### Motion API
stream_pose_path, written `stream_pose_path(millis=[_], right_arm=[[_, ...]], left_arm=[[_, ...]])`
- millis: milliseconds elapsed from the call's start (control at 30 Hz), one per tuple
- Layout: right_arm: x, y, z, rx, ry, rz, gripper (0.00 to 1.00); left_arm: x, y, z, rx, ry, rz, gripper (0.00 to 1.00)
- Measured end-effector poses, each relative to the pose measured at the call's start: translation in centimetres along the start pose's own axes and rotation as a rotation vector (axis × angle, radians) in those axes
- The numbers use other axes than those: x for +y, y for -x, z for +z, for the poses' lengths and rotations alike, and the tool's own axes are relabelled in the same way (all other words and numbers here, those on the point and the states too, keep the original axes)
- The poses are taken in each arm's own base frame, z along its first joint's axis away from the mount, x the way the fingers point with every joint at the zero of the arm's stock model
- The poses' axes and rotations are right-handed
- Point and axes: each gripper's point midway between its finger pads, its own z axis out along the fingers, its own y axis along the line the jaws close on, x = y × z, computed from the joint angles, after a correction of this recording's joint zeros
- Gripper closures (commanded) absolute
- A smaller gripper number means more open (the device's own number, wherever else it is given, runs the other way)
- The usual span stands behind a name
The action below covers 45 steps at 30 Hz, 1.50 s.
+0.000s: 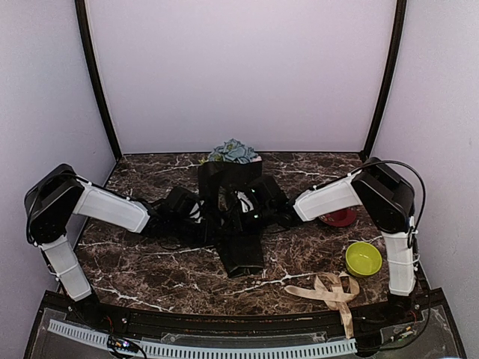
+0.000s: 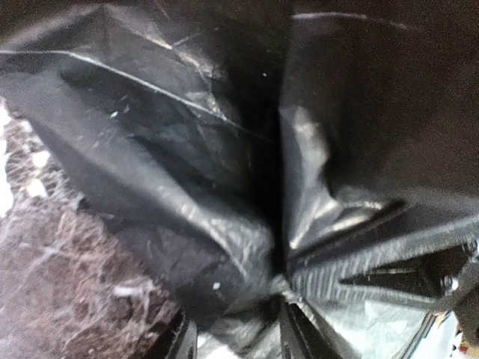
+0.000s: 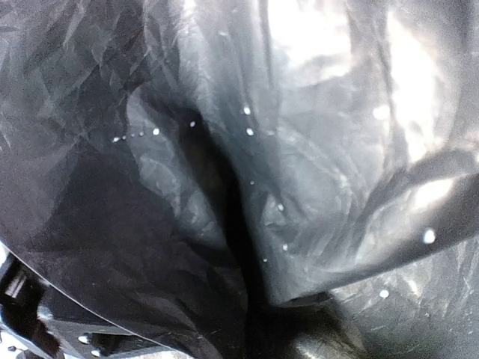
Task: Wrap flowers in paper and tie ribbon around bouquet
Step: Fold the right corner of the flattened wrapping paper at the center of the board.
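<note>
Ribbon [image 1: 329, 290] lies loose on worktop [image 1: 150, 269], near-right of the paper [image 1: 238, 247] bundle (long axis near-to-far). Right tool [image 1: 254, 213], closed, is nearer it; left tool [image 2: 236, 340] pinches paper.

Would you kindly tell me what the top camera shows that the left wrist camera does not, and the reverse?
Only the top view: flowers at the far end of the paper, a loose ribbon and a yellow-green bowl. Only the left wrist view: close-up creases gathered between that arm's jaws. Both: the black paper and the marbled table.
</note>
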Motion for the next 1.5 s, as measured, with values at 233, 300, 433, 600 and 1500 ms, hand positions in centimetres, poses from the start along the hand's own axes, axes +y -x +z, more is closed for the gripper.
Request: stream_pose_path(millis=[233, 300, 433, 600, 1500], right_arm=[[-0.4, -0.1, 0.4, 0.009, -0.012, -0.014, 1.00], [-0.7, -0.3, 0.5, 0.012, -0.019, -0.014, 1.00], [-0.9, -0.3, 0.5, 0.013, -0.029, -0.017, 1.00], [-1.0, -0.4, 0.5, 0.014, -0.035, -0.024, 1.00], [-1.2, -0.9, 0.5, 0.036, -0.047, -0.047, 0.78]], left_arm=[[-1.6, 1.9, -3.5, -0.079, -0.002, 0.088, 0.40], [-2.7, 3.1, -5.1, -0.128, -0.028, 0.119, 0.33], [-5.0, 5.3, -7.5, -0.222, -0.090, 0.174, 0.30], [-5.0, 6.8, -7.0, -0.250, -0.076, 0.184, 0.33], [1.1, 11.9, -4.0, -0.273, 0.063, 0.176, 1.00]])
